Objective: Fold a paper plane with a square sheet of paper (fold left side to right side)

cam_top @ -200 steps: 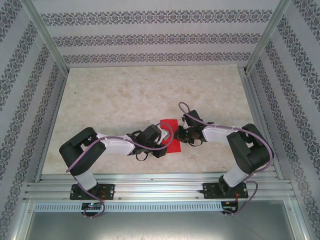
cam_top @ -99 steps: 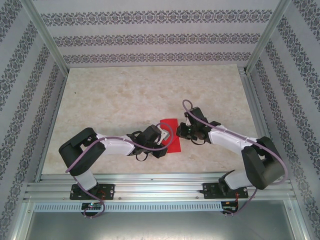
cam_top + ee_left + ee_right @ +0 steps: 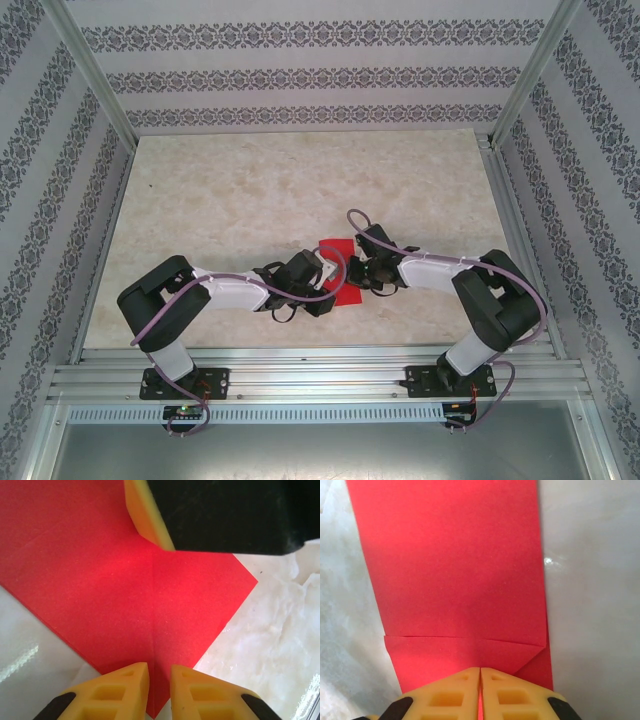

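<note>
Lying flat: creased red sheet (image 3: pixel 125 580)
Left gripper (image 3: pixel 159 666): fingers slightly apart over its point
Right gripper (image 3: pixel 480 669): fingers nearly closed

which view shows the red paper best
The right wrist view: the red paper lies spread out, flap crease plain. The left wrist view shows one creased corner; the top view, small red patches.

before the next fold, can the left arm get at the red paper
Likely yes: the left pincer is right at the red paper's pointed corner with nothing between; the right pincer sits farther along it.
</note>
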Available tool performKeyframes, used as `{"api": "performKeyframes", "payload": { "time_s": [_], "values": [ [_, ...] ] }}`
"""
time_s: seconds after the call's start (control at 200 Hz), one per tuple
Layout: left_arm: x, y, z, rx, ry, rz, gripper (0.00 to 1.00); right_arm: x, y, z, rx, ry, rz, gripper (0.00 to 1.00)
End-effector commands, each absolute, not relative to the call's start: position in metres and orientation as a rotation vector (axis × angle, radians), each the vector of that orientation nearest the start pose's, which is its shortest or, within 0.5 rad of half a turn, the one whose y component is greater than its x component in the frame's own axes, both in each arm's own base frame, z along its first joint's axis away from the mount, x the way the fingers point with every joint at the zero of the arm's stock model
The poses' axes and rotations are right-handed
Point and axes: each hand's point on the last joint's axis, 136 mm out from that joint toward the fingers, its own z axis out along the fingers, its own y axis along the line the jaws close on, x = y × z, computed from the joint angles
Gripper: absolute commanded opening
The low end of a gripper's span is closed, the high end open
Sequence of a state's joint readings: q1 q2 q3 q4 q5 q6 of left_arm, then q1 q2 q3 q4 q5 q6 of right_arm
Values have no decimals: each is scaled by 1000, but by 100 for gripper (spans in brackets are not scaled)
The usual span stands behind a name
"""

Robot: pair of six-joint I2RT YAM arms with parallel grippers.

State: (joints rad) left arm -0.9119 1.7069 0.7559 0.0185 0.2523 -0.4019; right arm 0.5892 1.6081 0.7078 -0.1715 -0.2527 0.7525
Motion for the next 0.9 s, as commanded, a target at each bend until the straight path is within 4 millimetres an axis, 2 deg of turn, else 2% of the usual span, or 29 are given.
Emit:
{"api": "performKeyframes", "payload": {
  "time_s": [0.0, 0.135, 0.37, 0.564, 0.719, 0.779, 0.899],
  "values": [
    [150, -284, -30, 861, 2845, -651, 22, 258, 214, -7, 134, 2869, 604, 10],
    [139, -272, -34, 867, 2877, -641, 22, 254, 210, -15, 141, 2894, 581, 10],
    [123, -259, -38, 858, 2911, -652, 22, 256, 212, -13, 133, 2894, 583, 10],
    [117, -254, -29, 846, 2897, -677, 22, 258, 216, -9, 118, 2884, 606, 10],
    [128, -254, -10, 809, 2857, -647, 21, 266, 226, 9, 96, 2816, 684, 11],
    [139, -259, 3, 758, 2826, -682, 22, 270, 229, 23, 85, 2777, 710, 13],
    [168, -267, 37, 613, 2750, -813, 27, 277, 224, 51, 85, 2694, 731, 23]
  ]
}}
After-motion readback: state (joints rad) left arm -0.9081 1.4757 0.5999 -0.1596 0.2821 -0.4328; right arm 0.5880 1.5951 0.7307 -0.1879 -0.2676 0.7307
